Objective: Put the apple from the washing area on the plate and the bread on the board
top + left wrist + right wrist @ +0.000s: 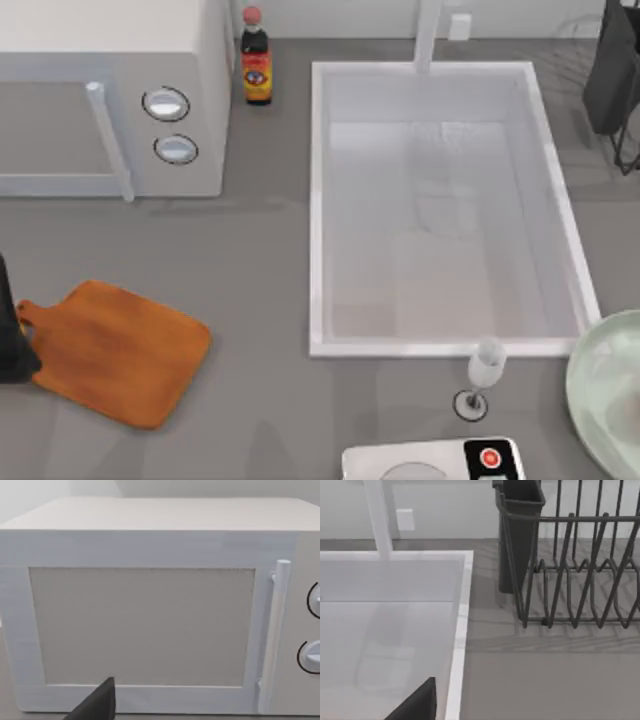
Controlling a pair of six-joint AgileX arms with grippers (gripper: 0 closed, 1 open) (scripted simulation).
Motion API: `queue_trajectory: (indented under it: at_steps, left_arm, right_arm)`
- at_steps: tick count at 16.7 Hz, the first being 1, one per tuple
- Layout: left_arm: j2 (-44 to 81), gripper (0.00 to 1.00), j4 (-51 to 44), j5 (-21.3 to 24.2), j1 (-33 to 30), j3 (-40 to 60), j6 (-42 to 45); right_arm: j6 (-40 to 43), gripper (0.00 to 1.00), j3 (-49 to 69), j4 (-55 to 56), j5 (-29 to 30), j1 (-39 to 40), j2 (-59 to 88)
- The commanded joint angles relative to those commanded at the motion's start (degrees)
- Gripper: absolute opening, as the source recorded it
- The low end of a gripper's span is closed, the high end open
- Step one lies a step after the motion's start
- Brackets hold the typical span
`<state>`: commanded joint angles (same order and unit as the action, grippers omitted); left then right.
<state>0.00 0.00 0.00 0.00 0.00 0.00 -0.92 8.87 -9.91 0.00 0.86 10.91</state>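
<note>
The washing area is a white sink point(316, 200) with a faucet point(428, 35), and its basin looks bare. The apple and the bread are out of view. The orange-brown board point(115, 350) lies at the front left. The pale green plate point(605, 390) is cut by the right edge at the front. My left arm point(8, 335) sits at the left edge, beside the board's handle. A dark part of the left gripper point(95, 706) faces the microwave door point(142, 625). A dark part of the right gripper point(417, 702) hangs over the sink's rim point(460, 630).
A white microwave point(110, 90) fills the back left, with a sauce bottle point(256, 60) beside it. A wine glass point(482, 375) stands in front of the sink, near a white scale point(430, 462). A dark dish rack point(580, 580) and cutlery holder point(517, 535) stand right of the sink.
</note>
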Motion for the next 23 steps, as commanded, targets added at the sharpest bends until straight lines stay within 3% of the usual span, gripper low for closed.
queue_trajectory:
  at_steps: [5, 13, 17, 23]
  left_arm:
    - [0.0, 1.00, 0.0, 0.0, 0.0, 0.0, 0.0]
    - [1.7, 1.00, -1.1, 0.0, 0.2, 1.4, 0.4]
    - [11.7, 1.00, -7.5, 0.0, 1.0, 8.4, 2.3]
    - [36.9, 1.00, -22.7, 0.1, 3.1, 25.3, 6.9]
  right_arm:
    - [0.9, 1.00, -8.6, 9.6, 0.0, -0.8, -10.6]
    - [0.9, 1.00, -8.9, 9.9, 0.0, -0.9, -10.9]
    - [0.9, 1.00, -8.9, 9.9, 0.0, -0.9, -10.9]
    - [0.9, 1.00, -8.9, 9.9, 0.0, -0.9, -10.9]
